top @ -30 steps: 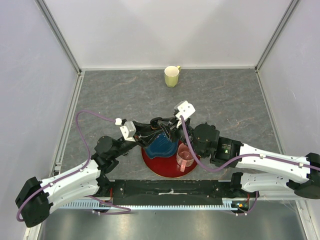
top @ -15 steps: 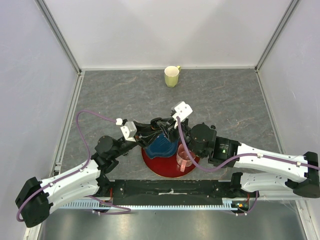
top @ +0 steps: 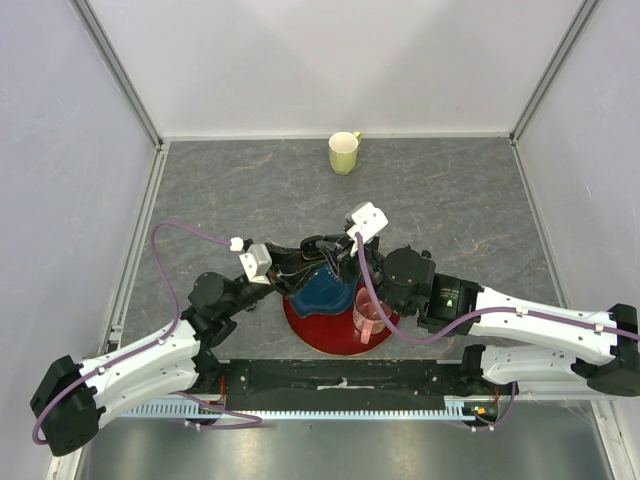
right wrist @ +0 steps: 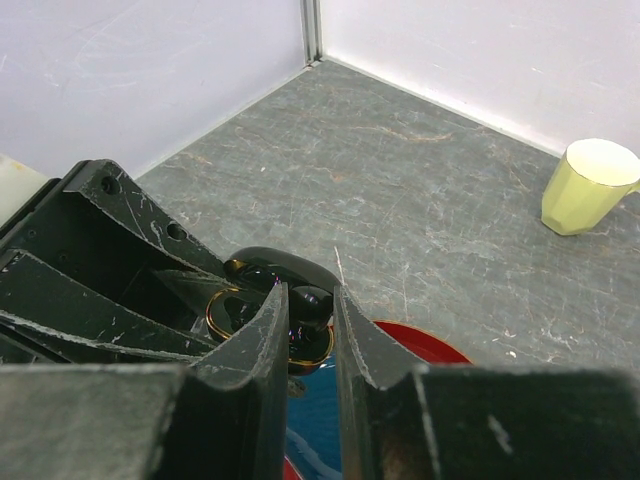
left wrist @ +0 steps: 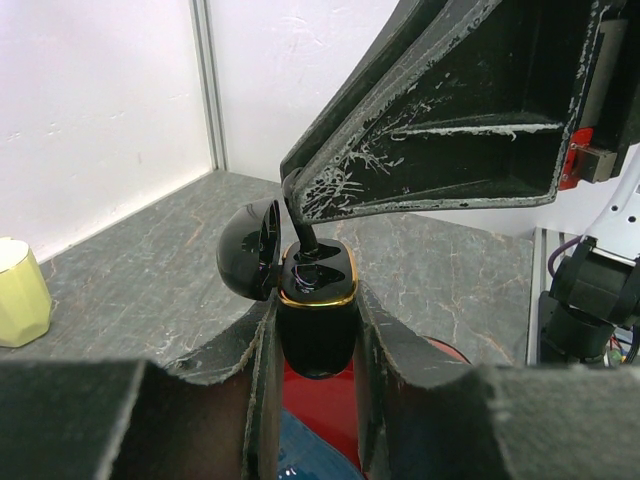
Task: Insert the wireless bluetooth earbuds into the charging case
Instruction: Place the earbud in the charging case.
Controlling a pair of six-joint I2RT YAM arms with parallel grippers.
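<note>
My left gripper (left wrist: 316, 300) is shut on the charging case (left wrist: 318, 335), a glossy black pebble with a gold rim, held upright above the plate. Its lid (left wrist: 249, 250) is swung open to the left. My right gripper (right wrist: 310, 290) comes down on the case from above and is shut on one small black earbud (right wrist: 317, 306), which sits right at the case's open top (right wrist: 226, 310). Whether the earbud is seated I cannot tell. From above, both grippers (top: 305, 262) (top: 336, 258) meet over the blue bowl. Other earbuds are out of view.
Under the grippers a blue bowl (top: 322, 290) sits on a red plate (top: 330, 338), with a pink translucent cup (top: 369, 315) on the plate's right side. A pale yellow mug (top: 344, 152) stands near the back wall. White walls close in the grey table.
The right wrist shifted slightly left over the case, then eased back a little. Both grips are unchanged and the left arm has held still.
</note>
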